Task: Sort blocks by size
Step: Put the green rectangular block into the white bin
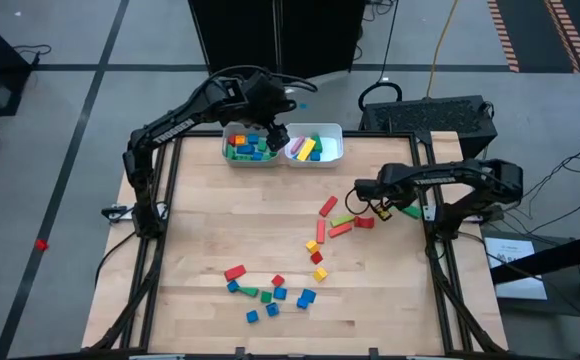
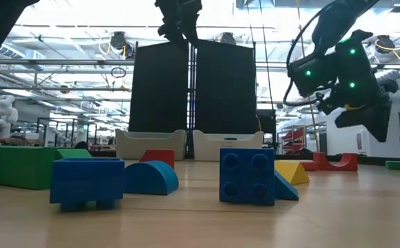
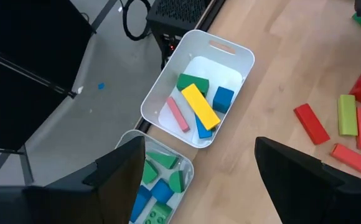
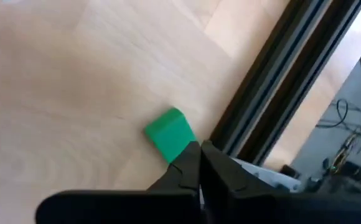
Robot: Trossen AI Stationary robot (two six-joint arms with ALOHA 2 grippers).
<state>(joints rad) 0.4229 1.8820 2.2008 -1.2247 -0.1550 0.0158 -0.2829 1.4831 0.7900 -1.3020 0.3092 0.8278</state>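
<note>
— What can't you make out from here?

— The right gripper (image 1: pixel 380 210), mostly. It hangs just above the table near the 3 o'clock edge, fingers pressed tight together with nothing between them. A green block (image 4: pixel 170 134) lies just beside the tips, close to the black edge rail (image 4: pixel 274 87); I can't tell whether they touch it. From above, the arm leaves most of that block in view.

— And the left one?

— The left gripper (image 1: pixel 275 135) hovers over the two white bins (image 1: pixel 332 130) at 12 o'clock, fingers spread wide, holding nothing. Its arm hides part of the left bin (image 1: pixel 232 158), which is packed with what look like green and blue pieces. The right bin (image 3: pixel 243 53) shows a yellow bar (image 3: pixel 200 106), a pink bar (image 3: pixel 178 114), plus green and blue ones.

— The other blocks?

— Loose on the pale wooden table (image 1: pixel 200 220): red bars (image 1: pixel 328 207) and small yellow pieces (image 1: pixel 320 273) around the 4 o'clock part, a scatter of blue cubes (image 1: pixel 306 298) with a red bar (image 1: pixel 234 271) toward 6 o'clock.

— The room?

— Grey floor, cables, a black case (image 1: pixel 430 115) beyond the table at 1 o'clock, two dark panels (image 2: pixel 193 89) behind the bins, a bright ceiling.
</note>
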